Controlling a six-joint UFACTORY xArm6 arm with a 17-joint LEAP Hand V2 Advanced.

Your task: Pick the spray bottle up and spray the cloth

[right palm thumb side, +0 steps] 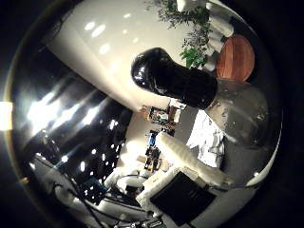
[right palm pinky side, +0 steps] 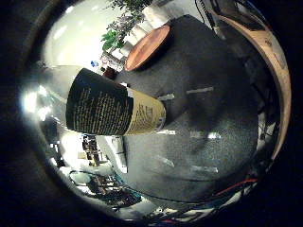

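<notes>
A grey tabletop and a round wooden board [right palm pinky side: 147, 46] lie beyond the spray bottle [right palm pinky side: 113, 109], which sits close against the palm. Its black nozzle [right palm thumb side: 166, 76] looks slick; grip the labelled body. Whether the fingers clasp it, I cannot tell.

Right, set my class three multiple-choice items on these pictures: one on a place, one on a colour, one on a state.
1. The round wooden board rests on: A the dark grey surface; B a shelf; C a chair.
2. The top of the spray bottle is: A white; B black; C red.
3. The spray bottle is: A far across the room; B close to the palm; C shut in a box.
Answers: A, the grey surface lies under the board; B, the top shows glossy black; B, the bottle fills much of both views.
</notes>
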